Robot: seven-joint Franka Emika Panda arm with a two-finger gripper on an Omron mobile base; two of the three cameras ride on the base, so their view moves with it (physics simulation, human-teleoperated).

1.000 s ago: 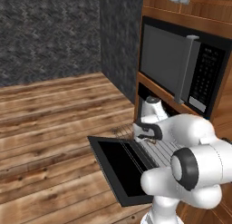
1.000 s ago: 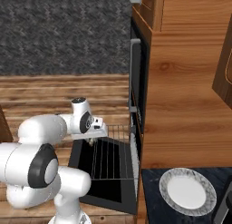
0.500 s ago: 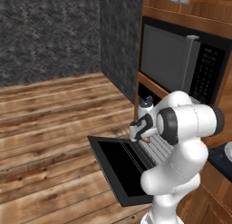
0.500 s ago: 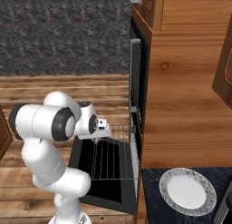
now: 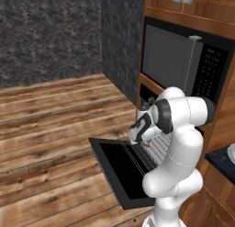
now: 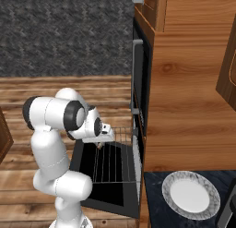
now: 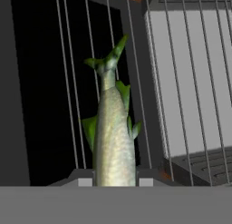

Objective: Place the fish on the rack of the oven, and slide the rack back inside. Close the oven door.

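My gripper point(image 7: 113, 180) is shut on the fish point(image 7: 111, 132), a slender green-yellow body whose tail points away from the hand. It hangs just above the rack point(image 7: 190, 82), a silver wire grid pulled out over the open oven door point(image 7: 36, 105). In the left base view the gripper point(image 5: 143, 139) holds the fish point(image 5: 147, 142) over the rack point(image 5: 158, 147) near its outer edge, above the flat black oven door point(image 5: 119, 171). The right base view shows the gripper point(image 6: 102, 140), the rack point(image 6: 113, 162) and the oven door point(image 6: 87, 188) before the oven point(image 6: 138, 123).
A black microwave point(image 5: 174, 60) sits in the wooden cabinetry above the oven. A white plate point(image 6: 191, 195) lies on the dark counter at the right. Wooden floor stretches to the left of the door, with a dark stone wall behind.
The arm's elbow has swung up from low to upright. The hand, still holding the fish, has shifted slightly inward over the rack's front part.
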